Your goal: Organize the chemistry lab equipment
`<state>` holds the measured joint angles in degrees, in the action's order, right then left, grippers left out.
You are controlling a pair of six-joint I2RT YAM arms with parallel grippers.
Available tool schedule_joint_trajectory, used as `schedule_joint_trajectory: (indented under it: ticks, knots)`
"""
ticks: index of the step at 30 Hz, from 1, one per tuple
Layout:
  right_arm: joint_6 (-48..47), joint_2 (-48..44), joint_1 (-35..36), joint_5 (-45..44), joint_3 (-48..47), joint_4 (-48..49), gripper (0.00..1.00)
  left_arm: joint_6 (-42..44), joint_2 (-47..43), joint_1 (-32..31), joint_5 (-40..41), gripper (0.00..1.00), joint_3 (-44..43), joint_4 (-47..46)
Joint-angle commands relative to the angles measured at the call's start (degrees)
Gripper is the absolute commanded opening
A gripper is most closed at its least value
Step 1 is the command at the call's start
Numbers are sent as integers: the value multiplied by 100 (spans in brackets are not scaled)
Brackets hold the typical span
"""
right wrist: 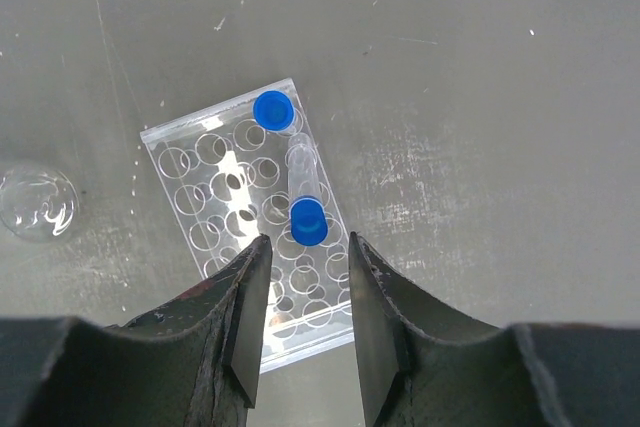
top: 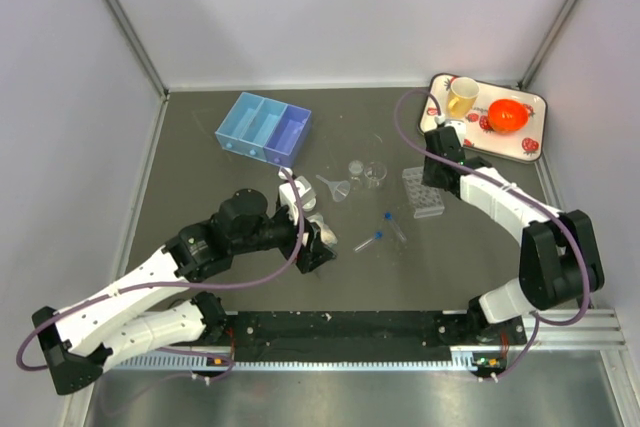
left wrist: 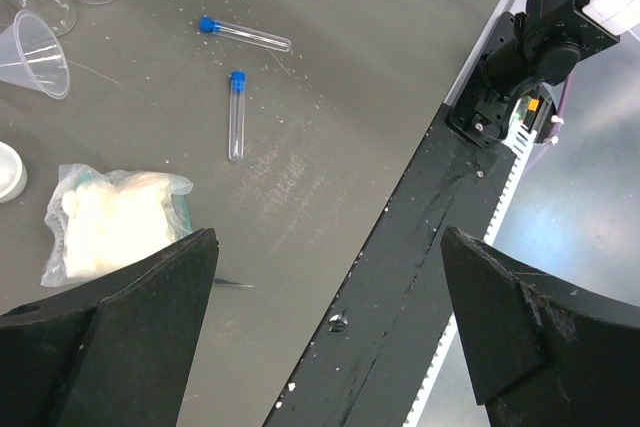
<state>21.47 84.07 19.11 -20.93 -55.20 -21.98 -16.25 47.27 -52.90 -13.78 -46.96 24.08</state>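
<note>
Two tubes sit at the clear tube rack (right wrist: 215, 192): the upright tube (right wrist: 273, 109) stands in a far corner hole, and the tilted tube (right wrist: 304, 197) lies across the holes with its blue cap just ahead of the fingertips. The right hand (right wrist: 308, 252) hangs over the rack's near end, fingers partway apart and gripping nothing.

Two loose tubes (top: 368, 241) lie on the counter (top: 450, 267), near-left of the rack. The beakers (top: 372, 173) and funnel (top: 338, 188) are left of the rack. The bag of white material (left wrist: 110, 217) is farther left, just beside the left hand (left wrist: 320, 347), which is spread wide and empty.

The blue three-compartment tray (top: 264, 127) is well left of the rack, toward the back. The strawberry tray (top: 533, 137) is behind-right of the rack and carries a yellow mug (top: 462, 97) and an orange bowl (top: 508, 115).
</note>
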Motion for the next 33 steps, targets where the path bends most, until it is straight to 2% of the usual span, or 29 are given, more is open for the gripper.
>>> schedule_joint_trajectory:
  ticks: [1,15,19,33]
  knots:
    - [-82,48,49,-139,-351,211,36,131,46,17,69,99,-261,-122]
    - [-152,338,49,-228,-536,211,27,166,143,17,60,99,-261,-149]
    - [-152,320,49,-263,-536,220,17,175,134,26,60,99,-252,-149]
    - [-179,531,49,-157,-1019,-166,4,157,125,26,51,99,-261,-158]
